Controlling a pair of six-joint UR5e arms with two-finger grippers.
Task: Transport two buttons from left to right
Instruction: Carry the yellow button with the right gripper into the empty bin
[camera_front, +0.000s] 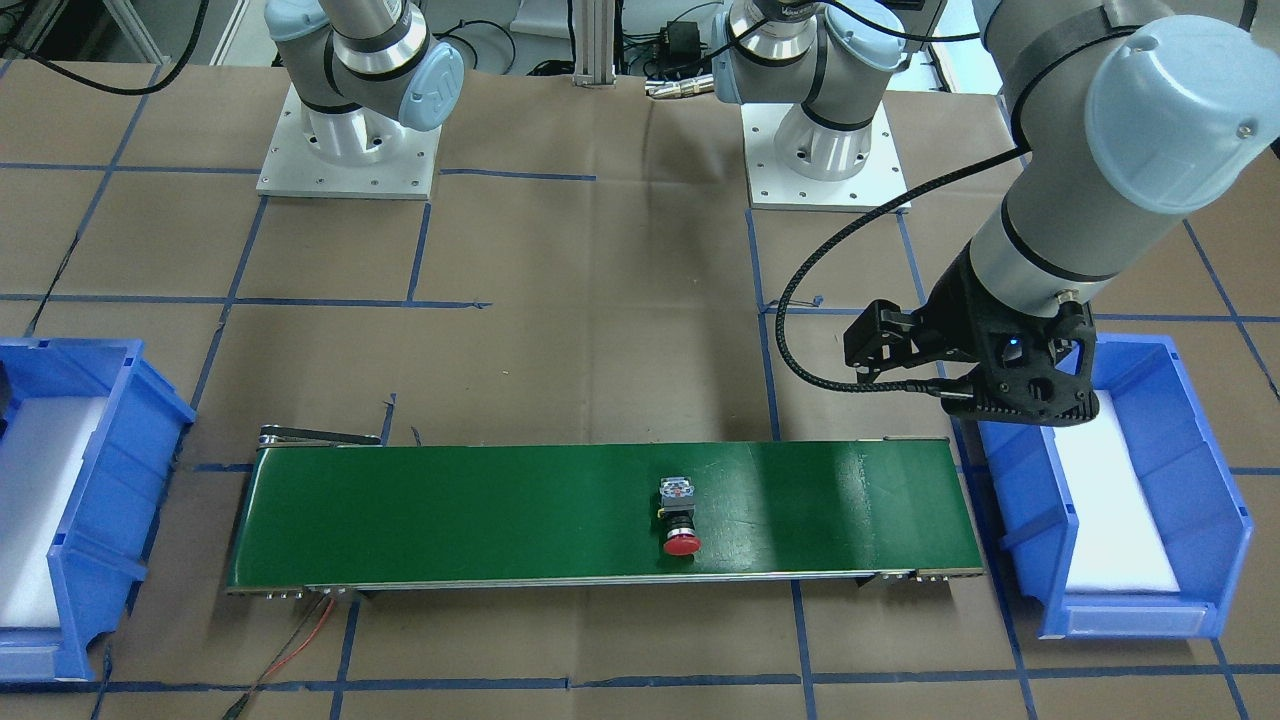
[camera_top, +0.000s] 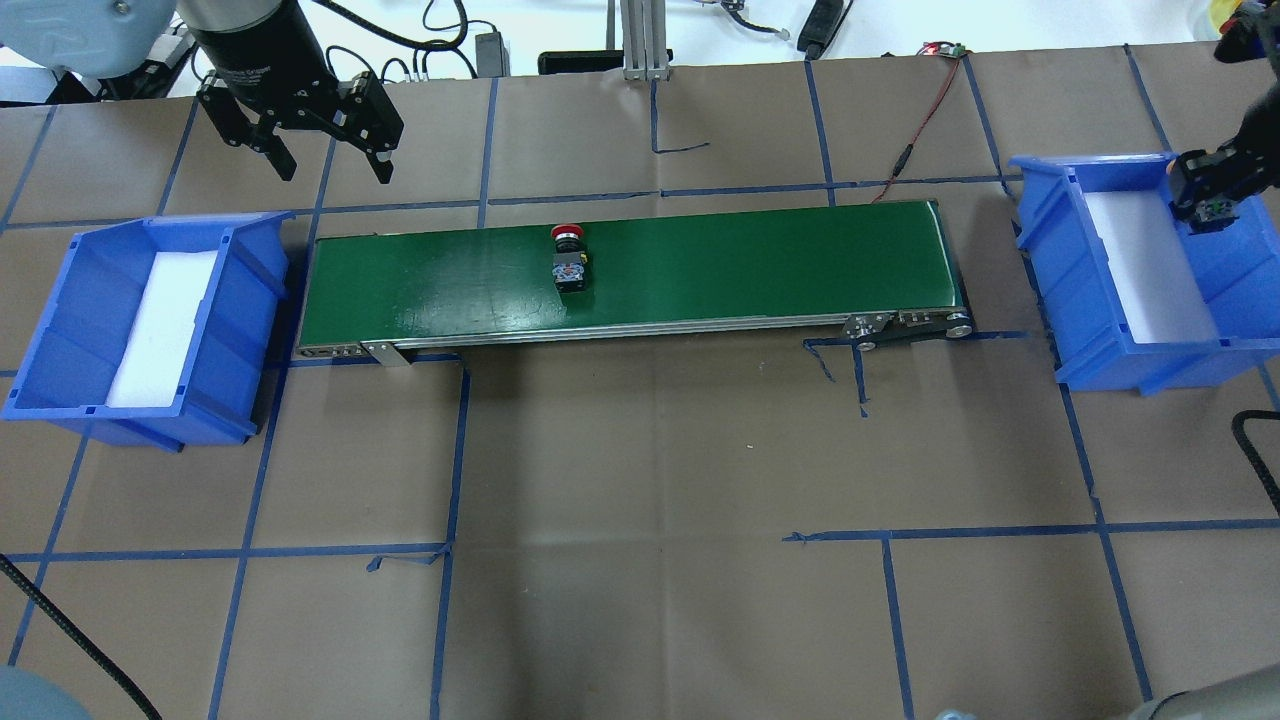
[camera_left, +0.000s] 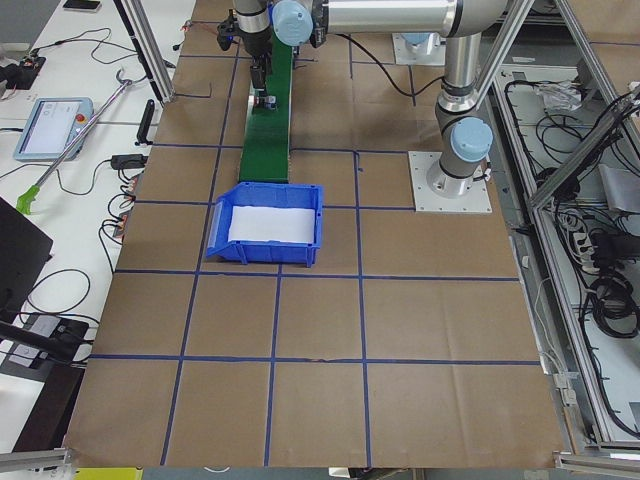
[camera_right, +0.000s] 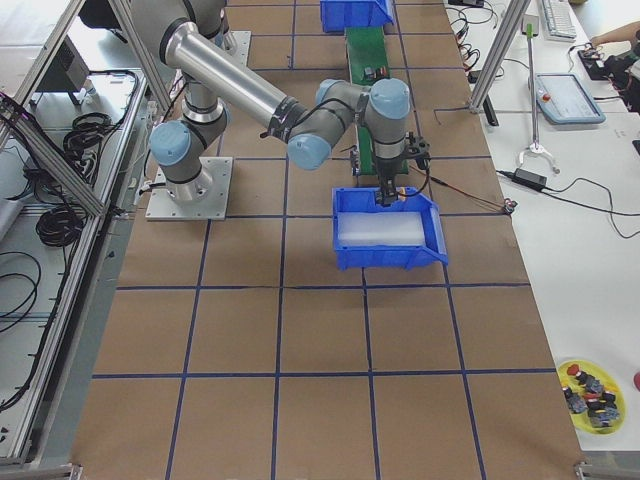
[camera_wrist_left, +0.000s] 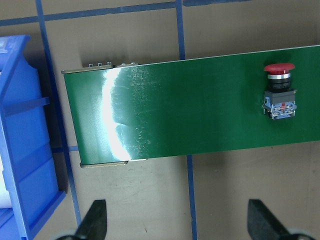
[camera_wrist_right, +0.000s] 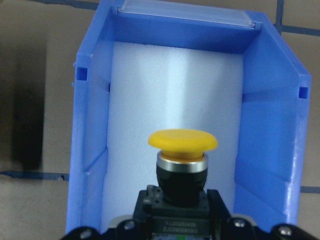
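Note:
A red button (camera_top: 568, 254) lies on its side near the middle of the green conveyor belt (camera_top: 750, 260), with its cap pointing to the far edge. In the left wrist view the red button (camera_wrist_left: 279, 92) shows at the right. My left gripper (camera_top: 335, 172) hangs open and holds nothing. It is behind the belt's left end, beside the left blue bin (camera_top: 60, 330). My right gripper (camera_top: 1212, 205) is shut on the yellow button (camera_wrist_right: 182, 142). It holds the button over the white liner of the right blue bin (camera_wrist_right: 90, 125).
Both bins hold only white foam liners. A red wire (camera_top: 915, 130) runs from the belt's right end to the table's back edge. A yellow plate (camera_right: 590, 385) with several spare buttons sits on the side bench. Blue tape lines grid the brown table.

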